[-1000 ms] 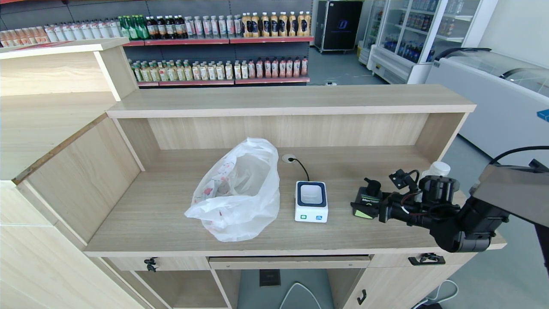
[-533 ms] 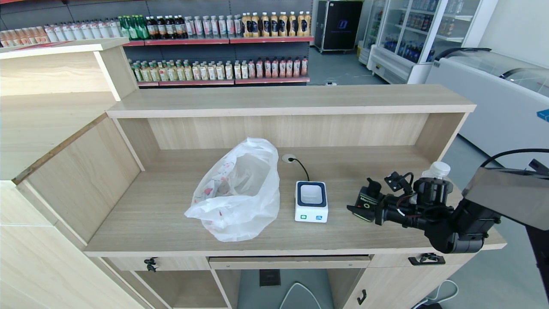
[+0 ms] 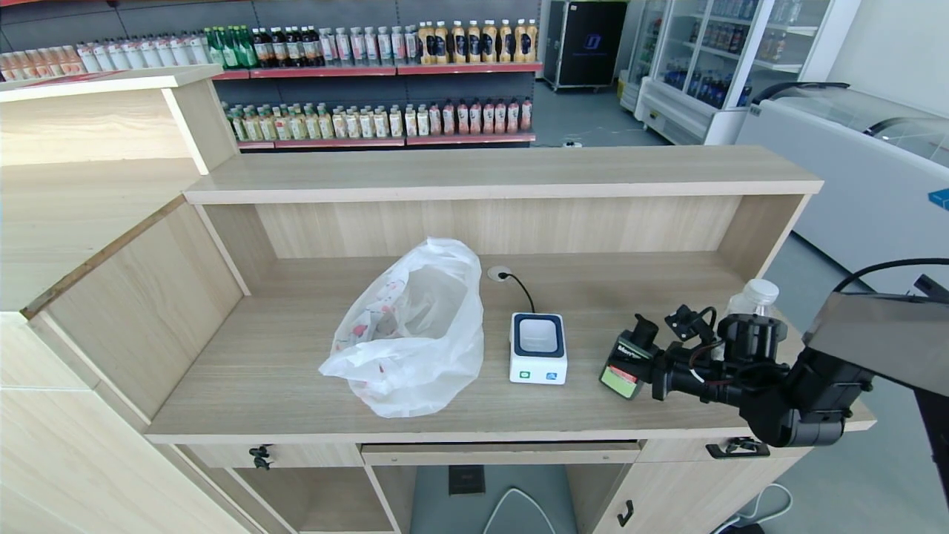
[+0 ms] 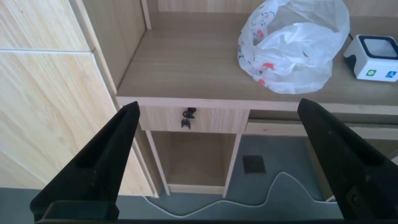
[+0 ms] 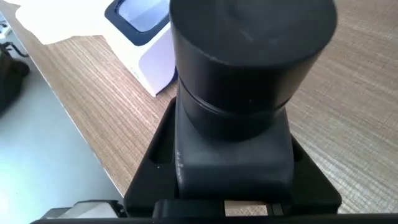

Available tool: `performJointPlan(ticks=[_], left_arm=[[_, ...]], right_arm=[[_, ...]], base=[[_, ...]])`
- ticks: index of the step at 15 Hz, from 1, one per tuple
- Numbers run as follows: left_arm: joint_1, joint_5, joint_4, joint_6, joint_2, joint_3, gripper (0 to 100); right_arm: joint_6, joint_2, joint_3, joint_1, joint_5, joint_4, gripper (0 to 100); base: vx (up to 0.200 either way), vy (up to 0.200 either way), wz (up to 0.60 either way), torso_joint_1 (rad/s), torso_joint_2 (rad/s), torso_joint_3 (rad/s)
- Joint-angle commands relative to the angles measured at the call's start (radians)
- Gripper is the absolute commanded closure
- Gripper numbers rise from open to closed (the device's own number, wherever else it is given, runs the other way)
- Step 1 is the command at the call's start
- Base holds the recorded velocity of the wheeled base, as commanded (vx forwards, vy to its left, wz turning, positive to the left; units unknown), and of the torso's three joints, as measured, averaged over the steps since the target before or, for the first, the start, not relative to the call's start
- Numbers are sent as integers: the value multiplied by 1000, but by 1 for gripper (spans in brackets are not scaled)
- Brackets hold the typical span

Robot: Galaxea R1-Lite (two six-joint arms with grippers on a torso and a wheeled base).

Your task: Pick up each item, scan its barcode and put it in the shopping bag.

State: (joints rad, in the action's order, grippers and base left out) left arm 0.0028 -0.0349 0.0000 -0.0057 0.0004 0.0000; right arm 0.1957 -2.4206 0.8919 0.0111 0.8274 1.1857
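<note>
My right gripper is shut on a small black bottle with a round black cap, held just above the counter to the right of the scanner. Its green and red label faces up toward the head camera. The right wrist view looks down on the bottle's cap, with the white scanner just beyond it. The white shopping bag lies open on the counter left of the scanner. My left gripper hangs open and empty, low in front of the counter's left end, with the bag farther off.
A clear bottle with a white cap stands behind my right arm near the counter's right end. The counter is walled at the back and both sides. The scanner's cable runs back to a hole. Drawers and handles sit below the front edge.
My right gripper has shifted slightly left and lower toward the scanner and closed on the black bottle. The left arm has not moved.
</note>
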Motion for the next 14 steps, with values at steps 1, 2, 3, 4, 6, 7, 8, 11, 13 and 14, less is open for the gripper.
performJointPlan(ticks=[1,2,3,4,6,7,8,11,13,14], left_arm=[[0,0,0,0,0,0,0],[0,0,0,0,0,0,0],[-1,0,0,0,0,0,0],[0,0,0,0,0,0,0],[0,0,0,0,0,0,0],[-1,0,0,0,0,0,0],[-1,0,0,0,0,0,0],[0,0,0,0,0,0,0],[0,0,0,0,0,0,0],[0,0,0,0,0,0,0]], right_arm=[[28,95,-36,0,2,6,100],[34,127,-42,0,7,3,100],[30,245,-54,1,39,-14,100],[30,334,-62,1,71,-38,100],[71,529,-74,17,111,-100,100],[111,614,-67,32,110,-110,100],[163,689,-64,43,108,-112,100],[525,808,-62,102,58,-113,100],[751,850,-96,219,-56,-110,100],[890,867,-116,245,-126,-112,100]], base=[[0,0,0,0,0,0],[0,0,0,0,0,0],[0,0,0,0,0,0],[0,0,0,0,0,0],[0,0,0,0,0,0],[0,0,0,0,0,0],[0,0,0,0,0,0],[0,0,0,0,0,0],[0,0,0,0,0,0],[0,0,0,0,0,0]])
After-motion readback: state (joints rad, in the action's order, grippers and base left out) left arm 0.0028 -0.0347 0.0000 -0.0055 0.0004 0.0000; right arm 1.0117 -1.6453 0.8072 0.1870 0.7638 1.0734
